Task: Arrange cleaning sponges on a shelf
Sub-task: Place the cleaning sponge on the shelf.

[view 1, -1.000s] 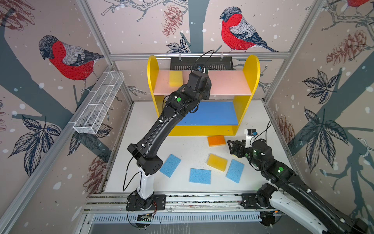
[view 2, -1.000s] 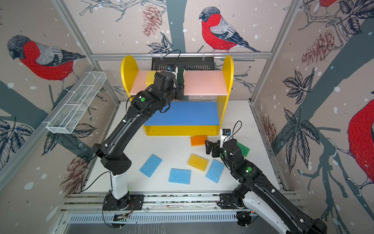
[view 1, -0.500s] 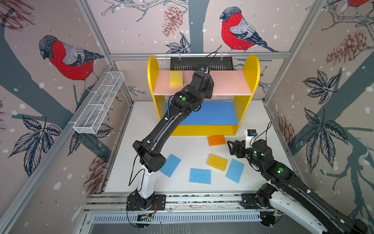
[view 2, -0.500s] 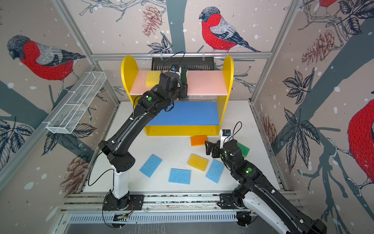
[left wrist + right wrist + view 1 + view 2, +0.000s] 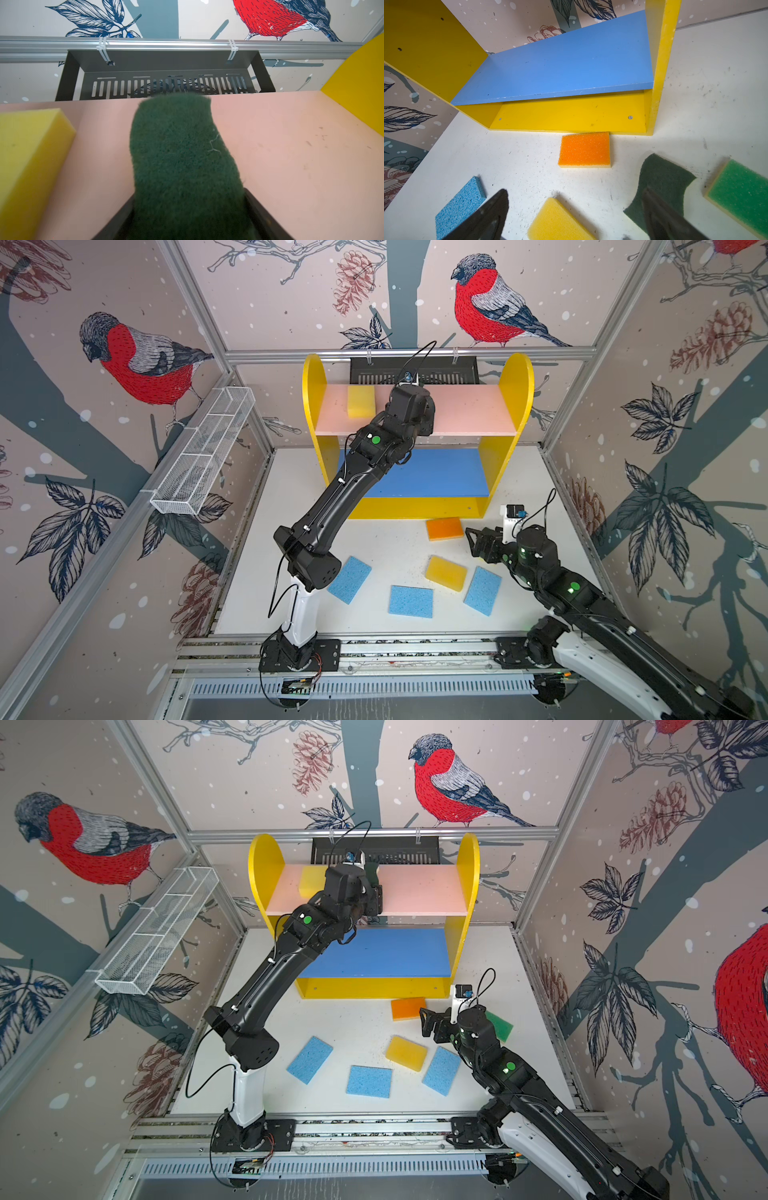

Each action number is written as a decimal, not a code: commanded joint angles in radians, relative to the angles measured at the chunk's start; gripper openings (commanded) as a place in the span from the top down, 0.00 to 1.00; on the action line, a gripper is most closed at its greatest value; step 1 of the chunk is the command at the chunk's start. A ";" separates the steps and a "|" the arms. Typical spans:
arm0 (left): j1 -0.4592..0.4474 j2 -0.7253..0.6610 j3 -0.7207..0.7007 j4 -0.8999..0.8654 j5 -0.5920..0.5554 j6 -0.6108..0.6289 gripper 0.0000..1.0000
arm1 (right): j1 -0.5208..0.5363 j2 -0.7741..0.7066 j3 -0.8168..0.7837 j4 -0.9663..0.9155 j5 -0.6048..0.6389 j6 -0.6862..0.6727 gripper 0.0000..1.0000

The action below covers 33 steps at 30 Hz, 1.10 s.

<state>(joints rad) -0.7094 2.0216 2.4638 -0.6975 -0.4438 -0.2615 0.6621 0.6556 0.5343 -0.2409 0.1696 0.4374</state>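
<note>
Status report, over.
Left gripper straddles dark-green sponge on pink board, grip unclear. Right gripper open, empty, over table. Nothing blocking.

Left arm [image 5: 357, 485] reaches over pink board [image 5: 469, 410] of shelf [image 5: 517, 377], beside a yellow sponge [image 5: 360, 401]. Orange sponge [image 5: 444, 528], yellow block [image 5: 446, 572], three blue sponges [image 5: 410, 600] lie on table [image 5: 395, 547].

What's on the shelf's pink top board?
A yellow sponge and a dark-green sponge between the fingers of the left gripper. The left arm hides part of the pink board from above.
</note>
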 commanded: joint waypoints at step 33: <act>0.004 -0.050 -0.019 -0.034 0.138 -0.101 0.21 | -0.001 -0.016 -0.007 0.008 -0.005 0.016 0.00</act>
<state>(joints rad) -0.7067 1.9827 2.4477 -0.7086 -0.3168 -0.3439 0.6613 0.6415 0.5289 -0.2436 0.1661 0.4484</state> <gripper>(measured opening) 0.794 0.995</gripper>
